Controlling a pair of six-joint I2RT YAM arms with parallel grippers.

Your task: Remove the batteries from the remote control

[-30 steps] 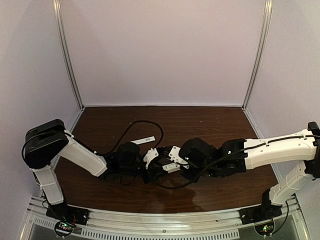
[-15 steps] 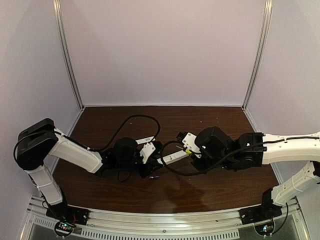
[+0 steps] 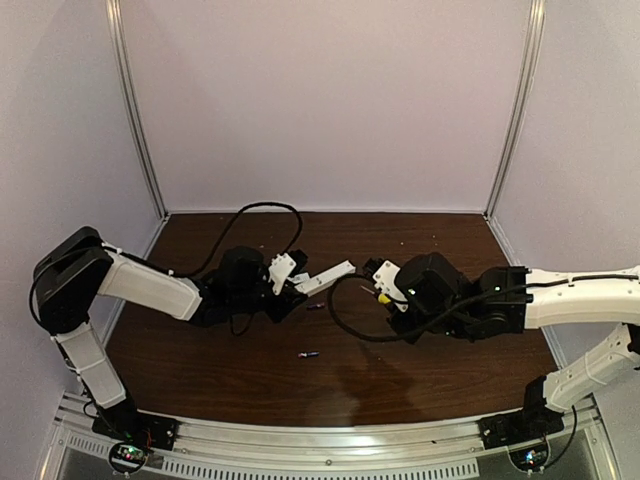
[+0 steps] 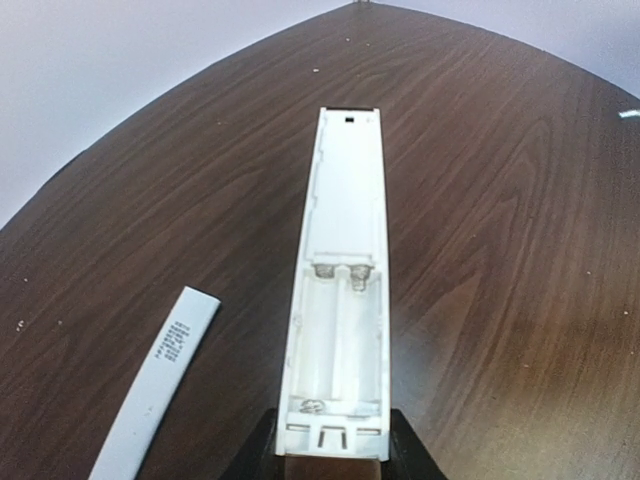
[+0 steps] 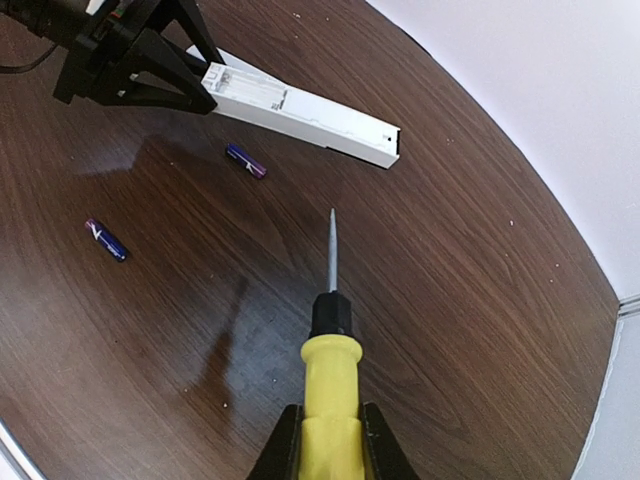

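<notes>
Spanning the floor of a pale lilac-walled booth [image 3: 320, 100] framed by aluminium posts [image 3: 135, 110], a dark wood-grain table [image 3: 420, 385] carries two robot arms at work. The left gripper [image 4: 335, 460] is part-way closed, its fingers pinching the battery end of the remote control [image 4: 340, 290], which juts out over the wood with its compartment open, facing up and empty. The batteries [image 5: 245, 161] lie loose on the table, one close under the remote, the other [image 5: 106, 239] apart from it, nearer the arm bases. A flat white cover strip [image 4: 155, 385] rests beside the remote. The right gripper [image 5: 330, 440] is clamped tight on the yellow handle of a screwdriver [image 5: 330, 370], whose tip points toward the remote without touching it.
</notes>
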